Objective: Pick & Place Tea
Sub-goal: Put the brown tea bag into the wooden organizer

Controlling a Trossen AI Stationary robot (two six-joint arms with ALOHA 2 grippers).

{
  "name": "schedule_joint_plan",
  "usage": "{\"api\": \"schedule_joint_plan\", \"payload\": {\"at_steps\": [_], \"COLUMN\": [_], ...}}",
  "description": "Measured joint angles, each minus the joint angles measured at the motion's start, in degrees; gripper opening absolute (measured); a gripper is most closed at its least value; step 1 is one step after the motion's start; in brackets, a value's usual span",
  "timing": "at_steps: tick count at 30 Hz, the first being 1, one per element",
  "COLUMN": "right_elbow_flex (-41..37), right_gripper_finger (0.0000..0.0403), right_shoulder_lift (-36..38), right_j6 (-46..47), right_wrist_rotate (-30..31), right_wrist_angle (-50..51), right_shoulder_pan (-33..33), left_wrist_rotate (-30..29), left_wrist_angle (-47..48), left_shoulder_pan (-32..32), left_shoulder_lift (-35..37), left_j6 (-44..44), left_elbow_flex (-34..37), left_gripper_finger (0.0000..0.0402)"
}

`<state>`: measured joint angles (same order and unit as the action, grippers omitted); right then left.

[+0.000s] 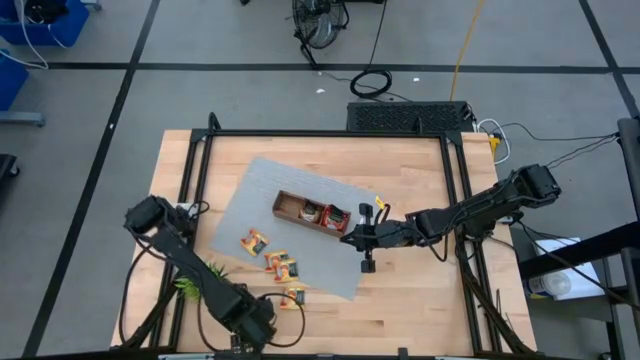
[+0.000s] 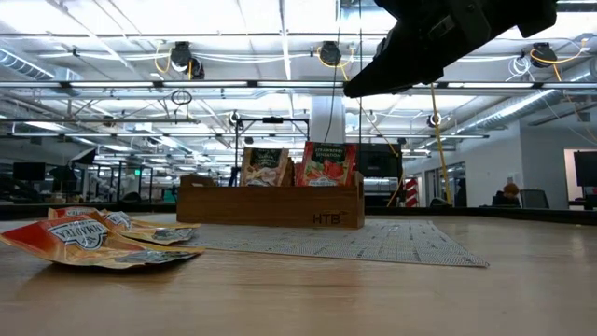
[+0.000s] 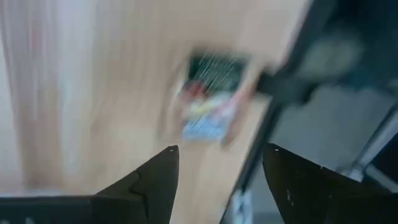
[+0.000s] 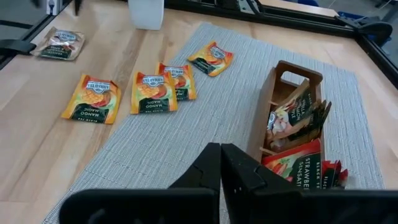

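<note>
On the grey woven mat (image 1: 300,225), the wooden tray (image 1: 312,212) holds pale and red tea sachets upright, while four orange mango sachets (image 4: 153,91) lie flat near it, one off the mat on the tabletop (image 1: 420,300). Right gripper (image 4: 221,163) hovers beside the tray, fingers pressed together, empty. Left gripper (image 3: 217,165), fingers apart, hangs near the tabletop's front edge over what may be another sachet (image 3: 208,106), blurred.
</note>
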<state>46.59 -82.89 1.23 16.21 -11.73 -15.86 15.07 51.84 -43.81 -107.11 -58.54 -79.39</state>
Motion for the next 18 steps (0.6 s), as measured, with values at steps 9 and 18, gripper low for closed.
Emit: {"api": "schedule_joint_plan", "payload": {"at_steps": [9,18], "right_elbow_flex": [0.0,0.0], "right_gripper_finger": [0.0000,0.0000], "right_shoulder_lift": [0.0,0.0], "right_j6": [-0.3,-0.2], "right_wrist_rotate": [0.0,0.1], "right_wrist_angle": [-0.1,-0.3], "right_shoulder_pan": [0.0,0.0], "left_wrist_rotate": [-0.1,-2.3], "left_wrist_angle": [-2.2,-4.0], "left_shoulder_pan": [-1.5,-2.5], "left_shoulder_lift": [-4.3,-6.1], "left_j6": [-2.0,-3.3], "left_elbow_flex": [0.0,0.0], "left_gripper_finger": [0.0236,0.0298]}}
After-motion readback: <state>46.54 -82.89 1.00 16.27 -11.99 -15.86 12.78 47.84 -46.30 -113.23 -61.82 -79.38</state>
